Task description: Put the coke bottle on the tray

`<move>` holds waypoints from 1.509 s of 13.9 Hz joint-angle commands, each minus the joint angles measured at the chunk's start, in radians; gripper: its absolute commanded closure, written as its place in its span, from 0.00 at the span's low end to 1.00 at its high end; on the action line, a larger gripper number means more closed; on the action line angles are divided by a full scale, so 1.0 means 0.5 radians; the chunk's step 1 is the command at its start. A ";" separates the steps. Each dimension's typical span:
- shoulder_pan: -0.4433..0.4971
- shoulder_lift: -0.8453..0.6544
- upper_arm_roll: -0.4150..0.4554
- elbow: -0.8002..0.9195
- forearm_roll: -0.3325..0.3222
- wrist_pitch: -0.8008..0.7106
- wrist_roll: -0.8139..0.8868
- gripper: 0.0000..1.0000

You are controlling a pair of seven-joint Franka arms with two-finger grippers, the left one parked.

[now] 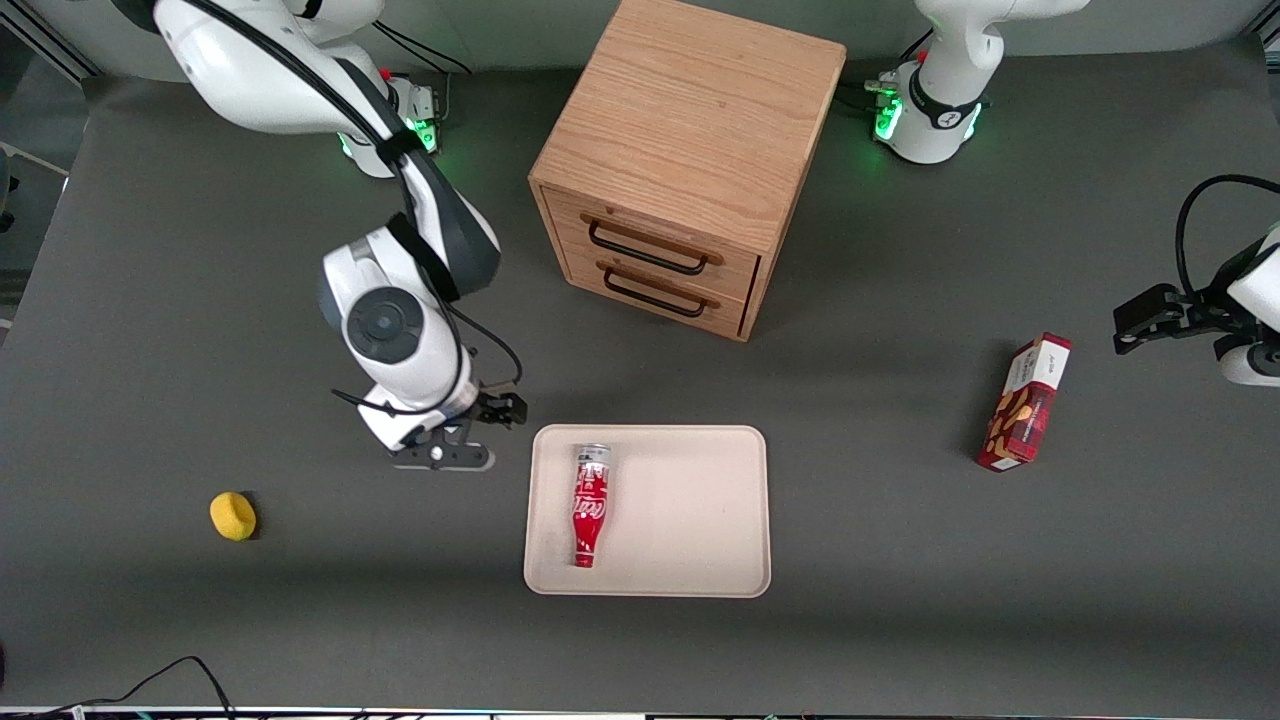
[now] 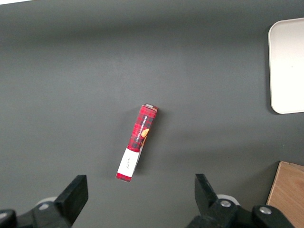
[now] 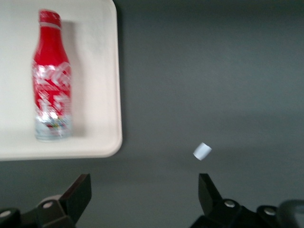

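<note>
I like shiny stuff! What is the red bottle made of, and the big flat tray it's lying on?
The coke bottle looks like painted metal or glossy plastic: its red body glints and its base is silvery. Which of the two, I cannot tell. The tray looks like matte plastic: smooth, even cream, with rounded corners and no shine. The tool sits open over the table beside the tray, holding nothing.

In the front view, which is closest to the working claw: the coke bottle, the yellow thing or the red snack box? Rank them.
From the open gripper, over bare table beside the tray:
1. Coke bottle, lying on the tray.
2. Yellow object, toward the working arm's end.
3. Snack box, toward the parked arm's end.
</note>
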 commanded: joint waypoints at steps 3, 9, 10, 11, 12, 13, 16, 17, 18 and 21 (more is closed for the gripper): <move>-0.705 -0.605 0.433 -0.369 0.130 -0.407 -0.588 0.00; -0.234 -1.210 -0.278 -0.669 0.278 -0.542 -0.832 0.00; -0.225 -1.253 -0.321 -0.651 0.290 -0.622 -0.835 0.00; -0.170 -1.269 -0.410 -0.615 0.345 -0.671 -0.847 0.00; -0.111 -1.284 -0.499 -0.560 0.379 -0.726 -0.883 0.00; -0.093 -1.278 -0.530 -0.532 0.379 -0.781 -0.957 0.00; -0.105 -1.260 -0.533 -0.483 0.379 -0.797 -0.979 0.00; -0.102 -1.254 -0.530 -0.476 0.361 -0.797 -0.973 0.00; -0.102 -1.250 -0.524 -0.470 0.355 -0.797 -0.970 0.00; -0.117 -1.241 -0.524 -0.452 0.355 -0.797 -0.967 0.00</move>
